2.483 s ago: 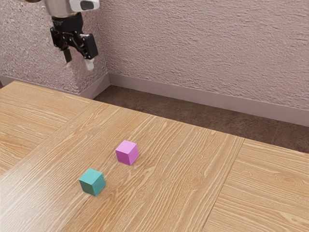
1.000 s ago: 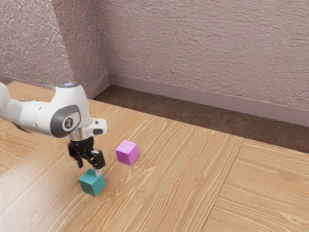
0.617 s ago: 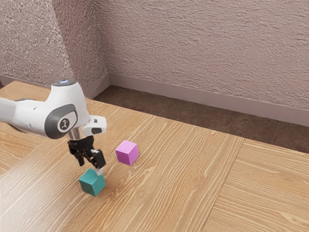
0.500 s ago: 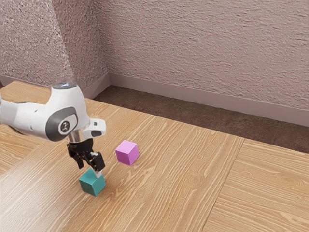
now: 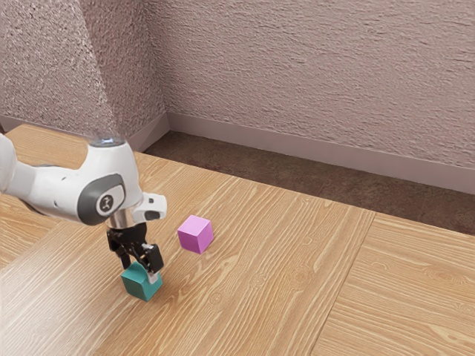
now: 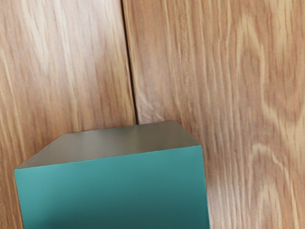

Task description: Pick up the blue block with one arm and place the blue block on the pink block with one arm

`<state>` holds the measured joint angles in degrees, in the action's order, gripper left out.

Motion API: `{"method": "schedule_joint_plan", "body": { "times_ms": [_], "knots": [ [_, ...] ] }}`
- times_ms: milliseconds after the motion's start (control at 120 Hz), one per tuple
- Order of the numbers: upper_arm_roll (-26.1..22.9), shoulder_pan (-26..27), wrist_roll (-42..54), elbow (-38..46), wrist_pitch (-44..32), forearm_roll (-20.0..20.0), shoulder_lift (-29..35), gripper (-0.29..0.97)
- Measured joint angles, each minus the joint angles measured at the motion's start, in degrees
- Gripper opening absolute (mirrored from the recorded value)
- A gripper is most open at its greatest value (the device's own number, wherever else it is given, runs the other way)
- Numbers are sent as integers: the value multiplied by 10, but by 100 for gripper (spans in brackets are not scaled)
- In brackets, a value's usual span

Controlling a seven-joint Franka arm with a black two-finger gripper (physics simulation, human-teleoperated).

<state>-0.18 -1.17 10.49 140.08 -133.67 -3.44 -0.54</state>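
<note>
Pincer [image 5: 139,270] astride blue block [image 5: 138,288]; seam [image 6: 129,71] beneath

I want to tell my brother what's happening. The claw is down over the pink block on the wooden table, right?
Not quite. The claw is down over the blue block, not the pink one, on the wooden table. The exterior view shows it. The pink block sits apart from the claw.

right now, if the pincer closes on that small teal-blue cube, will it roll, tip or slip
The small teal-blue cube probably won't roll or tip: its faces are flat and it sits square on the wooden table. Its crisp edges in the wrist view suggest it is rigid, so it likely won't squash. Its smooth sides might slip unless the pincer presses them squarely.
</note>
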Motion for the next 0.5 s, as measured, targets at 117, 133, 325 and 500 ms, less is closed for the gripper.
{"method": "schedule_joint_plan", "body": {
  "times_ms": [117,133,325,500],
  "knots": [
    [0,-2,1,-1,-7,-1,-13,68],
    [0,-2,1,-2,-8,-1,-14,68],
    [1,-6,1,-5,-25,-2,-38,68],
    [2,-4,2,-6,-34,-1,-44,55]
  ]
}}
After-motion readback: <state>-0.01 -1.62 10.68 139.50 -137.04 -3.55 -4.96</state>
